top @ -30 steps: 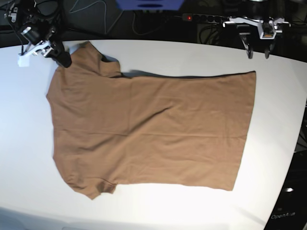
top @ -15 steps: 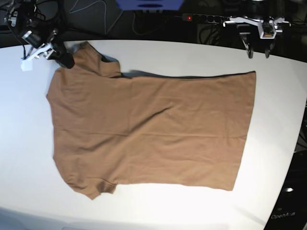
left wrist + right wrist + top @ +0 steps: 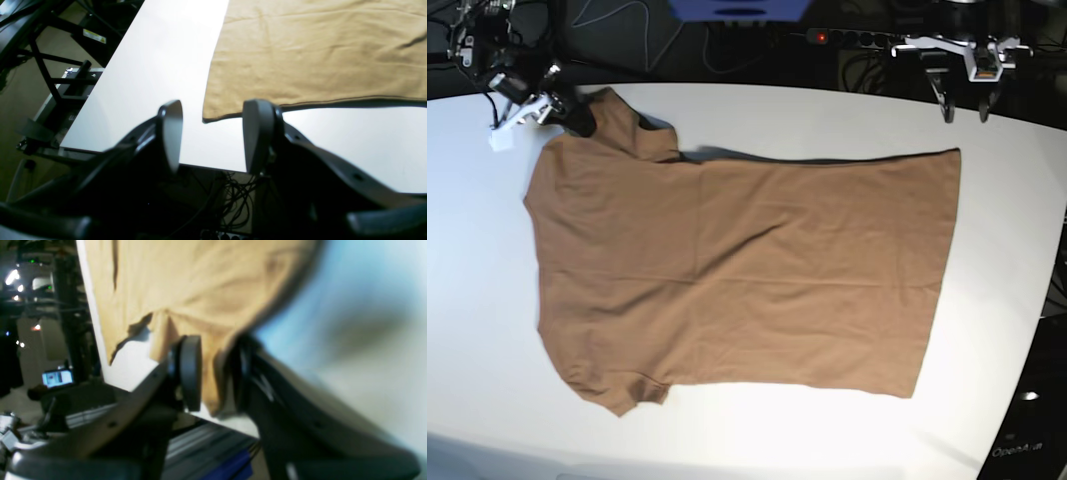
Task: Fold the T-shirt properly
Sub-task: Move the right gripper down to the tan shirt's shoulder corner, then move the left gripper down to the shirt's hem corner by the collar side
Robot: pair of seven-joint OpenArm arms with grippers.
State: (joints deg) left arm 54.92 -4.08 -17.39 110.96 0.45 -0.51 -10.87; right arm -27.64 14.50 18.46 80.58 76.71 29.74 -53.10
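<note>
White desk (image 3: 827, 110) fills the base view, with dark cables and a power strip (image 3: 847, 38) along the far edge. T-shirt (image 3: 737, 270) lies flat across the middle, sleeves toward the left of the frame, hem toward the right.

Right gripper (image 3: 577, 115) sits at the upper left of the frame, at the far sleeve. A second ago it was just outside the sleeve edge with its jaws wider; it has since slid in over the cloth and narrowed. In the right wrist view, a fold of sleeve (image 3: 213, 380) stands between the two fingers, which are still closing on it.

Left gripper (image 3: 964, 108) hangs at the upper right of the frame, unmoved, just off the desk's far edge. Its jaws stand apart and empty, with the hem corner (image 3: 213, 115) near them.

Judging by this, the first grasp is being taken; no fold has begun.
</note>
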